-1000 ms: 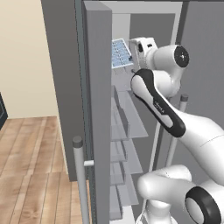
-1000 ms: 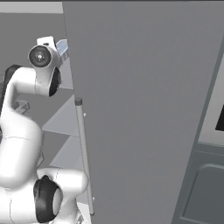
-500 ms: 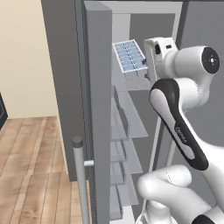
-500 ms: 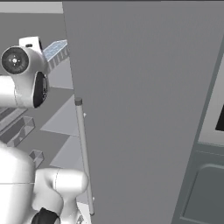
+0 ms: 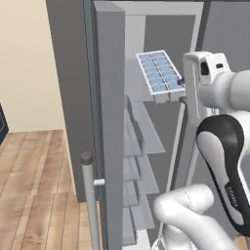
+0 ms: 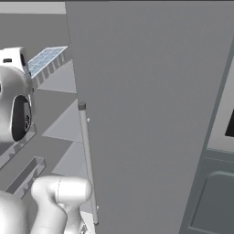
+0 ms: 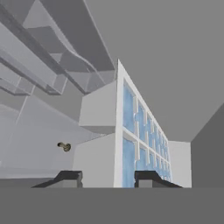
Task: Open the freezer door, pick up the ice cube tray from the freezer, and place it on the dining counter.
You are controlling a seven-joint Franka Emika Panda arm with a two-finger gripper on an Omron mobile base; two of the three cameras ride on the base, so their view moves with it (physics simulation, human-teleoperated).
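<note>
Tray (image 6: 45, 58) sits high on the left, tilted, blue cube grid facing up, white ribs along its lower edge. Its left end meets the arm's white hand (image 6: 13, 57); fingers are hidden, so grip can't be read here. Freezer (image 6: 55, 119) interior is open behind and below it: grey walls, translucent shelves stepping down, a bin (image 6: 25, 176) low on the left. A plain grey door (image 6: 151, 114) covers the middle, closed face toward camera, long silver handle (image 6: 87, 162) running vertically down its left edge. A dark oven (image 6: 219, 183) is at the far right, with a black panel near the edge.
</note>
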